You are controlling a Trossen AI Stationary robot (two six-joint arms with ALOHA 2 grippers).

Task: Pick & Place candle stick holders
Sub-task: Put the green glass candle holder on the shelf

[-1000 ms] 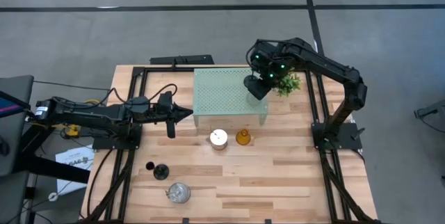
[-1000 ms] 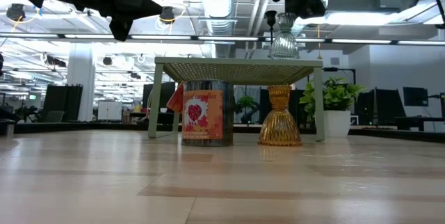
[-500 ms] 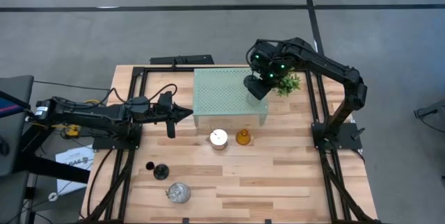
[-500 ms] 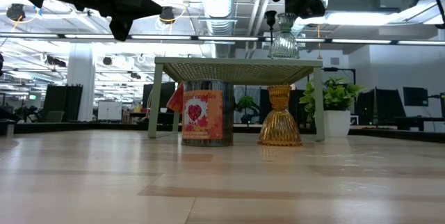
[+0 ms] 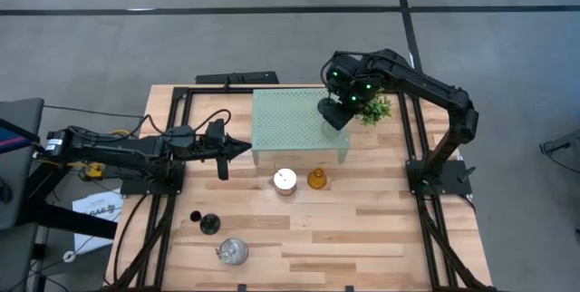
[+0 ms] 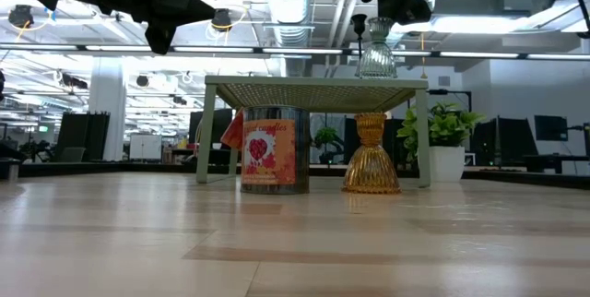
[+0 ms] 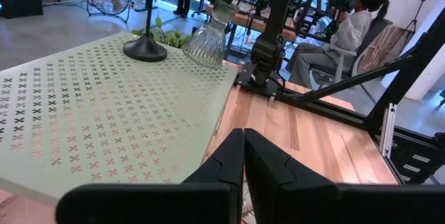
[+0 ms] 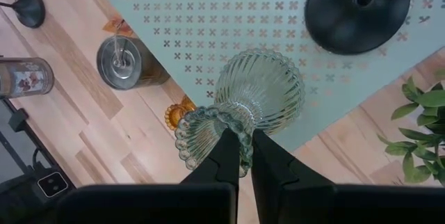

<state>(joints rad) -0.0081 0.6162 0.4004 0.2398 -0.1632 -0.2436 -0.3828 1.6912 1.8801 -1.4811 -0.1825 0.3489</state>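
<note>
The right gripper (image 8: 240, 156) was clamped on the clear glass holder (image 8: 259, 90), which stood on the green stand (image 5: 294, 120). Ribbed glass looked slippery and breakable, so its top rim seemed the safest hold. The left gripper (image 7: 243, 156) hung closed and empty beside the stand.

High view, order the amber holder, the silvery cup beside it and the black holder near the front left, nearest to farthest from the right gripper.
From the right gripper:
1. Amber holder, in front of the stand.
2. Silvery cup, left of it.
3. Black holder, front left.
</note>
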